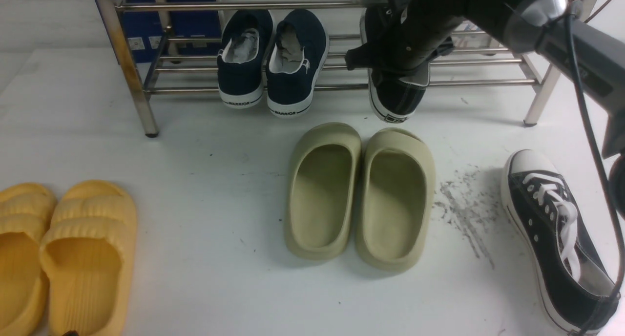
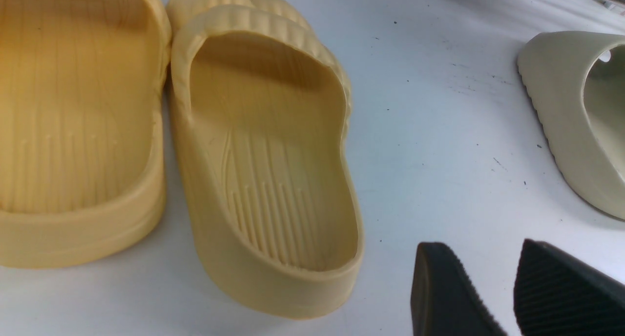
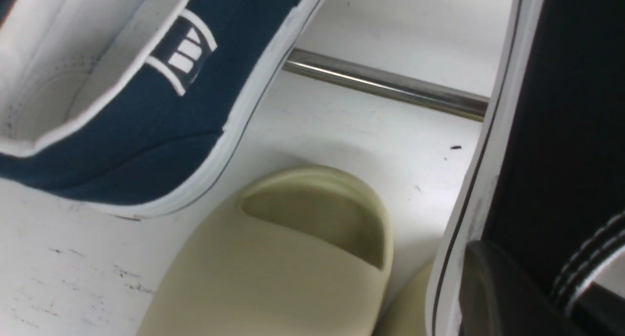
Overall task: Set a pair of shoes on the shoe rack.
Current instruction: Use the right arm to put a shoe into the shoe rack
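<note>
Lower right, one black canvas sneaker [image 1: 556,238] lies lengthwise, white rubber toe up-frame. My right gripper [image 3: 561,292] pinches the twin sneaker [image 1: 395,99], heel down-frame, on the shiny steel-tube rack [image 1: 122,57]. My left gripper [image 2: 508,287] gapes empty.

Rack [image 1: 122,48] top out of frame. Right arm [image 1: 439,18] blocks most of the far sneaker [image 1: 398,99]; only its heel and part of its left side show. Near sneaker [image 1: 556,238] heel clipped by the bottom edge. Yellow slippers [image 1: 73,258] cut off left and bottom.
</note>
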